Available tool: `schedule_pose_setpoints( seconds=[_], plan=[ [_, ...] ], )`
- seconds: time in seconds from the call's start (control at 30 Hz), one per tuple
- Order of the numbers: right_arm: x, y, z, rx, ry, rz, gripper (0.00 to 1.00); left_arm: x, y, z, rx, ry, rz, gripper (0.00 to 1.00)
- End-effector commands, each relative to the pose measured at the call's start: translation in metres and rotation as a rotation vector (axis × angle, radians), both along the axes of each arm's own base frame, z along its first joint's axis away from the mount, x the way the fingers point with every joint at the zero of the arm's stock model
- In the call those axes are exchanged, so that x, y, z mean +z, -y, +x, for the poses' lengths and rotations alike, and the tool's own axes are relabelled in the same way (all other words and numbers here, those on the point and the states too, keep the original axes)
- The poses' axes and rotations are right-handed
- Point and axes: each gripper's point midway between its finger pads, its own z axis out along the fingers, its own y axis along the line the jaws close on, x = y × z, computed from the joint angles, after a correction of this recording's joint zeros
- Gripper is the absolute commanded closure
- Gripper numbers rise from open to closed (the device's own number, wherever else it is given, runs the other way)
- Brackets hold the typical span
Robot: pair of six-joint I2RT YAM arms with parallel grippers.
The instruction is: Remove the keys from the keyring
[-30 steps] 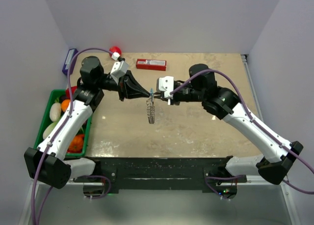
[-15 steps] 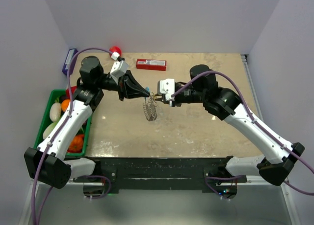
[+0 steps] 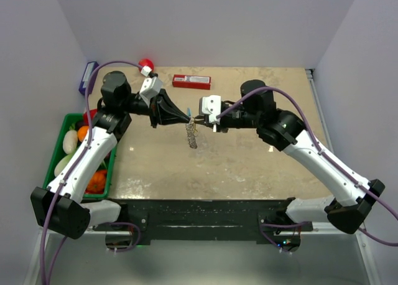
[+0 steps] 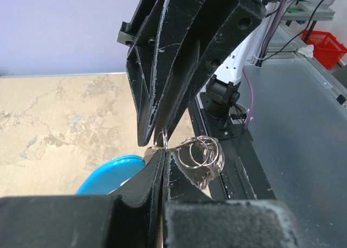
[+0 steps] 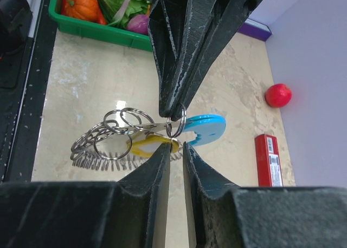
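Note:
The keyring [image 3: 192, 135], a bunch of silvery rings [image 5: 120, 128] with a light-blue tag [image 5: 209, 126], hangs above the table between both arms. My left gripper [image 3: 188, 117] is shut on one ring [image 4: 164, 144] of it, the other rings [image 4: 201, 150] dangling beside its fingers. A yellow key piece [image 5: 145, 145] hangs from the same ring. My right gripper [image 5: 176, 146] faces the left one tip to tip. Its jaws stand a narrow gap apart, one fingertip [image 5: 167, 150] touching the yellow key, and its end shows between them. A coiled wire part [image 5: 100, 160] hangs lowest.
A red box [image 3: 191, 81] and a red ball [image 3: 145, 65] lie at the back of the table. A green bin [image 3: 111, 173] of vegetables sits at the left edge, and a purple object [image 3: 87, 76] leans on the left wall.
The hanging rings swung slightly left and back and now hang shorter. The right gripper stayed at the left gripper's tip. The left arm held still.

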Motion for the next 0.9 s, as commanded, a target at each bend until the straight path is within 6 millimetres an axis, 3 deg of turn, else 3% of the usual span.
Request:
schedule_pose_setpoints(
  seconds=[0.0, 0.17, 0.37, 0.67, 0.87],
  plan=[
    [0.028, -0.003, 0.008, -0.028, 0.033, 0.065, 0.88, 0.013, -0.003, -0.006, -0.002, 0.064, -0.023, 1.0],
    [0.023, -0.003, 0.009, -0.026, 0.036, 0.051, 1.0, 0.014, -0.004, -0.006, -0.005, 0.063, -0.024, 1.0],
    [0.026, 0.004, 0.007, -0.031, 0.067, 0.032, 1.0, 0.013, -0.003, -0.005, -0.001, 0.061, -0.023, 1.0],
    [0.054, 0.016, 0.017, -0.111, 0.155, 0.036, 1.0, 0.01, -0.002, -0.001, 0.013, 0.049, -0.021, 1.0],
    [0.055, 0.013, 0.017, -0.1, 0.158, 0.023, 1.0, 0.008, -0.002, 0.001, 0.024, 0.045, -0.02, 1.0]
  ],
)
